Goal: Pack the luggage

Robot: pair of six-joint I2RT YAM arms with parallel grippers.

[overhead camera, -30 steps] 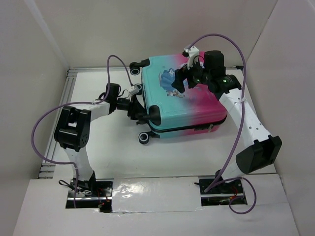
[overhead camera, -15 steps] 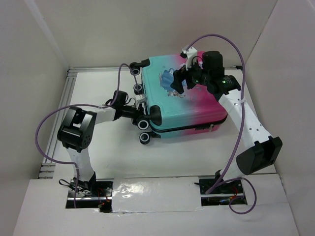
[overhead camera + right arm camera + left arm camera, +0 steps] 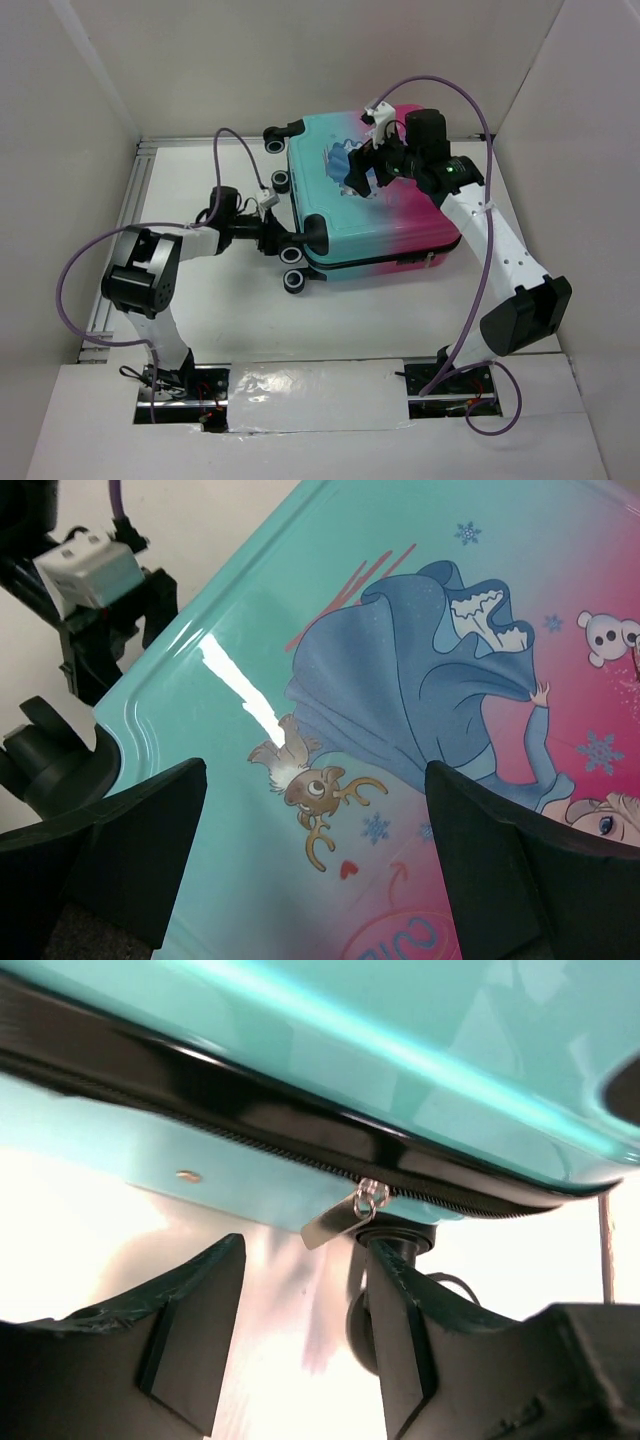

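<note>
The luggage (image 3: pixel 385 215) lies flat and closed on the table, its shell fading from teal to pink, with black wheels on its left side. My left gripper (image 3: pixel 280 240) is at the near-left wheel corner, open. In the left wrist view its fingers (image 3: pixel 400 1330) stand apart just below the black zipper band, and the silver zipper pull (image 3: pixel 340 1218) hangs above the gap, held by nothing. My right gripper (image 3: pixel 358 178) hovers over the shell's top, open wide. Between its fingers (image 3: pixel 150 830) the cartoon reindeer (image 3: pixel 320 790) on the luggage (image 3: pixel 420 680) shows.
White walls close in the table on three sides. A metal rail (image 3: pixel 140 200) runs along the left edge. The suitcase wheels (image 3: pixel 293 282) stick out toward my left arm, and a black wheel (image 3: pixel 360 1320) sits right behind my left gripper's right finger. Purple cables loop above both arms.
My left gripper narrowed, and its arm moved down a little at the near-left wheel corner, then drew back slightly. The right gripper stayed almost in place over the shell.
</note>
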